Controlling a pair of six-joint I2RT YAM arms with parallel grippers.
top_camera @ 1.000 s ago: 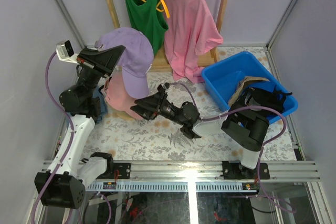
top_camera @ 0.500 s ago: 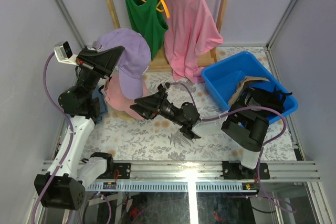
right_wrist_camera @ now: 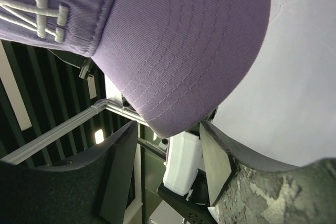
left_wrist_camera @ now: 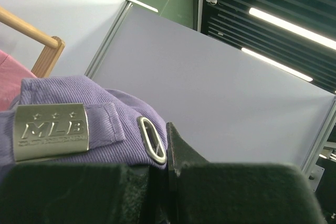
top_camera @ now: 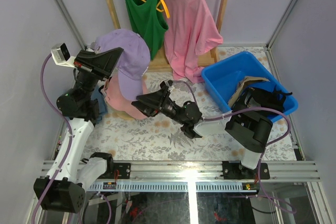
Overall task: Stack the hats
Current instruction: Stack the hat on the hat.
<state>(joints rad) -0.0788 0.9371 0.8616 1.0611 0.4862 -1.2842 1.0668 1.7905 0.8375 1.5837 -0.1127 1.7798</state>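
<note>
The lavender corduroy baseball cap (top_camera: pixel 131 59), pinched at its strap by the left fingers (left_wrist_camera: pixel 184 153), hangs over the pink fabric cap (top_camera: pixel 121 102); the spread right fingers (right_wrist_camera: pixel 118 171) should steady its brim while it lowers squarely.

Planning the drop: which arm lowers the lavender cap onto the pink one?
Left. The left gripper is shut on the lavender corduroy cap by its strap, above the pink fabric cap; the right gripper is open at the brim.
</note>
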